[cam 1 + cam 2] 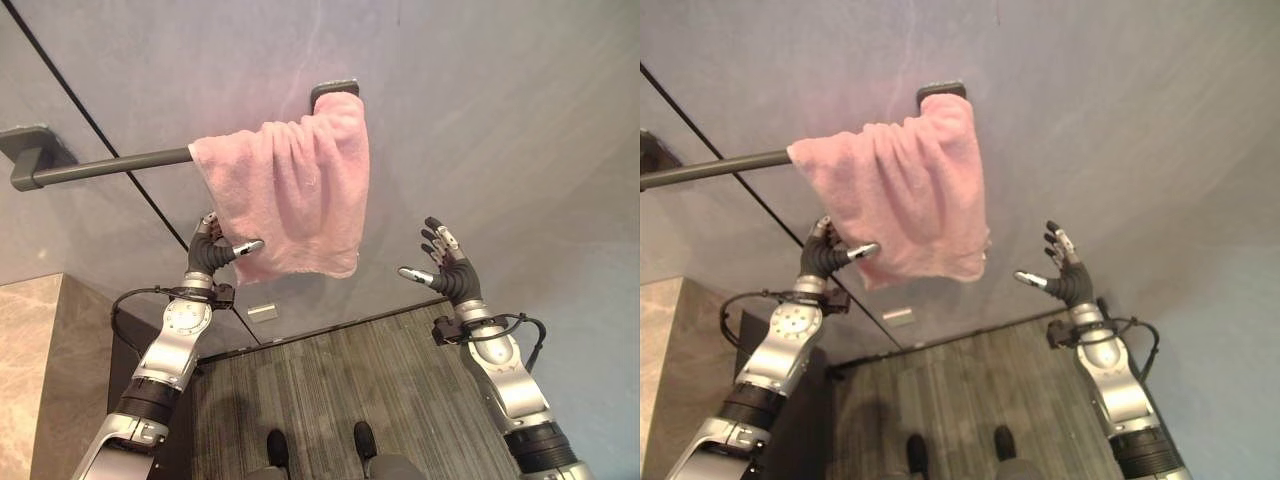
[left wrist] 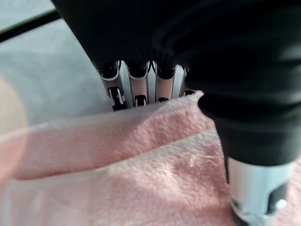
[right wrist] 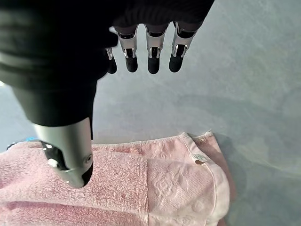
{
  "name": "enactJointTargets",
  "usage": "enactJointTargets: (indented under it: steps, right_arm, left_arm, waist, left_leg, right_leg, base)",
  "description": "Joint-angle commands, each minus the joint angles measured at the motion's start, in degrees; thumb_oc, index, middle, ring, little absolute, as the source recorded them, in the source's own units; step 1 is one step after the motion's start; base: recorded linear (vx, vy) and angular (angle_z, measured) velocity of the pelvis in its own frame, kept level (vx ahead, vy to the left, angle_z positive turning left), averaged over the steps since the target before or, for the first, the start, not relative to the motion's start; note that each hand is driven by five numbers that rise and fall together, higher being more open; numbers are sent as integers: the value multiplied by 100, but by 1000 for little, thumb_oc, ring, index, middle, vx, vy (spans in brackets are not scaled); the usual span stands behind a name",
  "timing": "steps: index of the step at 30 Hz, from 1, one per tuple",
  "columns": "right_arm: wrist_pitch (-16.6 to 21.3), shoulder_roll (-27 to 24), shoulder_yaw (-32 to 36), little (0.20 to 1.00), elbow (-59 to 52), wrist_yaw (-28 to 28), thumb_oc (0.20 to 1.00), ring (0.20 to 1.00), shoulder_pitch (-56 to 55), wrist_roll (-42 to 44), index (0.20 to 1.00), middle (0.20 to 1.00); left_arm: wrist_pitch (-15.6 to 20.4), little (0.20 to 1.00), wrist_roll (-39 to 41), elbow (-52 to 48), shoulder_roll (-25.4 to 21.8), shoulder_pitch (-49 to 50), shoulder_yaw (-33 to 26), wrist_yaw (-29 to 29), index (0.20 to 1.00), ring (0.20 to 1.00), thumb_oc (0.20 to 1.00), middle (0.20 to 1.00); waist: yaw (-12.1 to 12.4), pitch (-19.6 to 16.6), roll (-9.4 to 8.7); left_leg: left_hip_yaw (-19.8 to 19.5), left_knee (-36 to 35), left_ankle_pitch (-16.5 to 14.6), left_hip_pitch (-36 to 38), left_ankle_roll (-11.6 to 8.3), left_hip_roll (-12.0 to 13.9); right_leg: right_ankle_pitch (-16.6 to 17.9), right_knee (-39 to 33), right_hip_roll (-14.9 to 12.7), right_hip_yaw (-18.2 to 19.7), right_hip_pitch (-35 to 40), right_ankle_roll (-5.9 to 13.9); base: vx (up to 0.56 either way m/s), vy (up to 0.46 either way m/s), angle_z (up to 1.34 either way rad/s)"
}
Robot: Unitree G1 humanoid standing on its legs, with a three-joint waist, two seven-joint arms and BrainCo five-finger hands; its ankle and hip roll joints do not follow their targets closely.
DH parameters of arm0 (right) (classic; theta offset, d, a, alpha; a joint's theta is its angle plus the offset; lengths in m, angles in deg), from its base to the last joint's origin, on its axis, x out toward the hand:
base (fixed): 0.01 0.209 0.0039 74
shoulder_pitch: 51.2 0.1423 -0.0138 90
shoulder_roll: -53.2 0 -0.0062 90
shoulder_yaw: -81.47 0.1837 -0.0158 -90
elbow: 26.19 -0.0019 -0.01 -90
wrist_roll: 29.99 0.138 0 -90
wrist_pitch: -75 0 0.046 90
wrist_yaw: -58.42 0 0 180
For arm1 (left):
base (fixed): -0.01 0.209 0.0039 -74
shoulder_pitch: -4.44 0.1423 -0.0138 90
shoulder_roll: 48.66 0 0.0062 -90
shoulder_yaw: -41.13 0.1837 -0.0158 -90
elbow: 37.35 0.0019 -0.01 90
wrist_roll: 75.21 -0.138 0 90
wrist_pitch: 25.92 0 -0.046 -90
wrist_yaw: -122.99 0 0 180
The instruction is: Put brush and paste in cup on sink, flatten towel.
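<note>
Both hands matter here: with the pink towel point(image 1: 290, 190) bunched at the right end of the rail point(image 1: 110, 165), the left hand point(image 1: 212, 250), still open around its lower left corner, should draw leftward along the rail, while the right hand point(image 1: 445, 265), fingers spread and empty, hovers clear of the right edge.

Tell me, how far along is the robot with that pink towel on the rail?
Still to do: the pink terry towel hangs bunched in folds at one end of the dark grey wall rail, so it isn't flattened. In hand: the left hand is still open around the towel's lower corner, fingers behind and thumb in front. The right hand hovers open beside the towel's other edge. Nothing here shows the brush, paste and cup step.
</note>
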Motion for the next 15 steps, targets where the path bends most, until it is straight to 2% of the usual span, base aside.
enactJointTargets:
  steps: [1,2,15]
  right_arm:
    - [381,-62,139,1000,-232,-32,1000,1000,345,59,1000,1000]
    - [381,-67,120,1000,-235,-34,1000,1000,364,67,1000,1000]
    - [363,-38,162,1000,-208,-95,1000,1000,279,56,1000,1000]
  left_arm:
    - [259,645,182,291,-265,-822,64,31,645,645,645,645]
    - [268,209,198,300,-262,-862,75,6,209,209,209,209]
    - [260,200,188,165,-273,-648,-46,104,200,200,200,200]
  waist:
    - [-52,-106,-162]
    - [-59,-98,-163]
    - [-29,-106,-115]
  left_leg:
    - [-325,362,-892,230,2,41]
    - [-320,358,-893,227,3,42]
    - [-336,330,-918,320,3,19]
  right_leg:
    - [-472,113,-247,-376,-31,294]
    - [-467,112,-248,-368,-40,296]
    - [-501,77,-277,-436,81,289]
  base:
    - [0,0,0]
    - [0,0,0]
    - [0,0,0]
